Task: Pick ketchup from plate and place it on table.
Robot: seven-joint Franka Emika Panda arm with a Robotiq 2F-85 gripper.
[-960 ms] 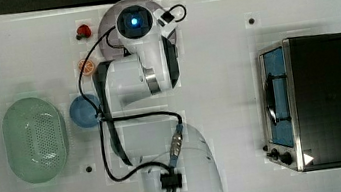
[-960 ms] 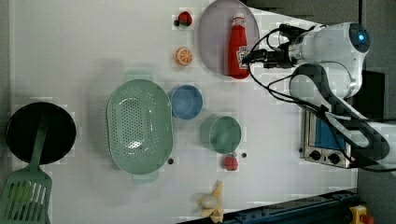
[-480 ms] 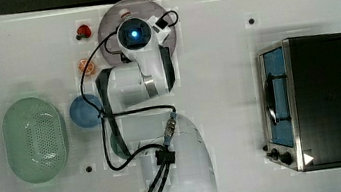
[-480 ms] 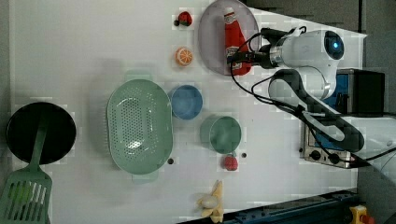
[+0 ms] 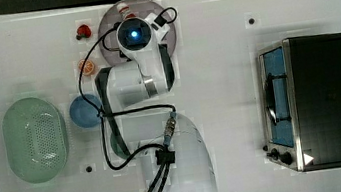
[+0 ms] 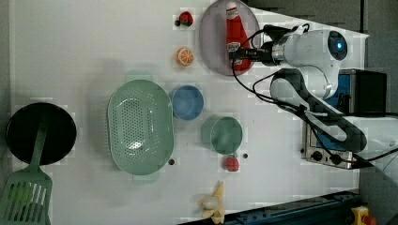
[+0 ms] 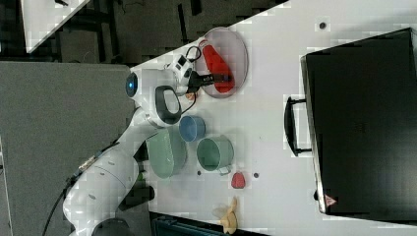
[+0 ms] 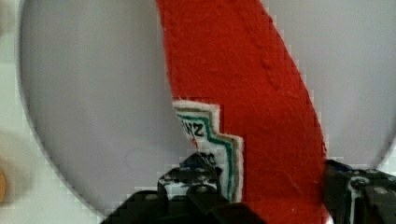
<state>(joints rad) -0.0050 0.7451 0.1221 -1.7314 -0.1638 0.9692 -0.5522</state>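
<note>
Wrist view: I log the ketchup bottle lying flat on the plate, lower body between my end effector fingers, straddling crosswise, now clamped.

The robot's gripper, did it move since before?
Yes. In the left view the gripper has come down over the plate and now straddles the ketchup lying there.

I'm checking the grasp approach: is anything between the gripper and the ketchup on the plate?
Nothing visible is. The gripper sits right at the ketchup, one finger on each side of the bottle's lower body, which lies flat and alone on the plate.
</note>
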